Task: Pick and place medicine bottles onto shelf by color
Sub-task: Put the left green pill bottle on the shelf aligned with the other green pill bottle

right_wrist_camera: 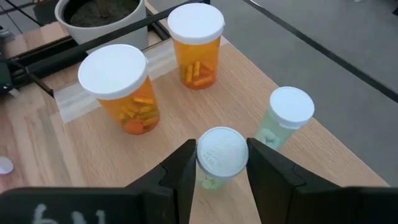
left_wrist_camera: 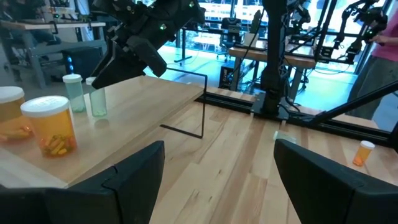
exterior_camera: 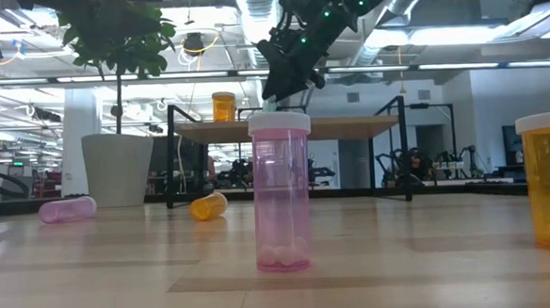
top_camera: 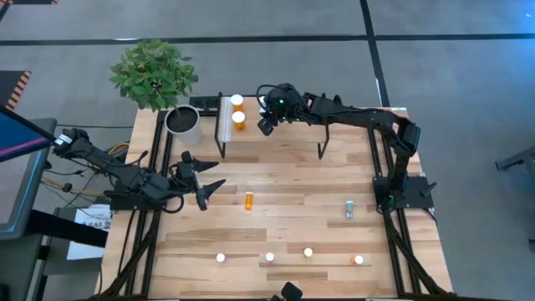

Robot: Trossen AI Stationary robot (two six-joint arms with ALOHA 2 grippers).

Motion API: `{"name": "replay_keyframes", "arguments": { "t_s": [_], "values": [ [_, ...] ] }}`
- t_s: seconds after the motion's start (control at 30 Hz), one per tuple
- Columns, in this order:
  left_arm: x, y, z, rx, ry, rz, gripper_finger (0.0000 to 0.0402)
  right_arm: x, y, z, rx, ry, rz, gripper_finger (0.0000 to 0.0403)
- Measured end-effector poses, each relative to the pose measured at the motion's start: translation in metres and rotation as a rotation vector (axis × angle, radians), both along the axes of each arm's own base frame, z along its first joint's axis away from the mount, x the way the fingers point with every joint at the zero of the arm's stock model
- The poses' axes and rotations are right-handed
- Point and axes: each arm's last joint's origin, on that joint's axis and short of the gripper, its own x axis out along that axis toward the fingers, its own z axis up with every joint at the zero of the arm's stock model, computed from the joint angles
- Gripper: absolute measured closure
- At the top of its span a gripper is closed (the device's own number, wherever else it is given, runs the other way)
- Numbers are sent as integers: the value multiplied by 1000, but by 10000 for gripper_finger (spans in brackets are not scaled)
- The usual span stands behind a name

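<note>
The shelf (top_camera: 292, 125) stands at the table's far side. At its left end two orange medicine bottles (right_wrist_camera: 121, 87) (right_wrist_camera: 196, 50) stand upright, and a pale teal one (right_wrist_camera: 286, 118) stands near them. My right gripper (right_wrist_camera: 221, 165) is over that end of the shelf, shut on a second pale teal bottle (left_wrist_camera: 98, 102). My left gripper (top_camera: 201, 180) waits open at the table's left, holding nothing. On the table lie an orange bottle (top_camera: 248, 200) and a teal one (top_camera: 349, 209). Several more bottles stand near the front edge (top_camera: 269, 257). My right gripper pinches the white cap (right_wrist_camera: 221, 152) of the pale teal bottle between its two fingers (right_wrist_camera: 183, 171). It comes slanting down from the table's right. The bottle is upright below the fingers; whether its base rests on the shelf top or hangs just above it, I cannot tell.
A white plant pot (top_camera: 184, 124) stands just left of the shelf, by the orange bottles. A pink bottle (exterior_camera: 282, 191) stands close to the low camera, and another pink one (exterior_camera: 68, 209) lies farther left. The shelf's right half (top_camera: 343, 125) is bare wood.
</note>
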Motion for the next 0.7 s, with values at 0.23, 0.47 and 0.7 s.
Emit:
{"name": "replay_keyframes", "arguments": {
  "t_s": [0.23, 0.47, 0.7],
  "values": [
    [0, 0, 0, 0, 0, 0, 111, 0, 0, 0, -10, 7, 7, 248],
    [0, 0, 0, 0, 0, 0, 111, 6, 3, -8, -55, 50, 62, 248],
    [0, 0, 0, -1, -2, 0, 111, 13, 1, -27, -36, 96, 70, 248]
  ]
}}
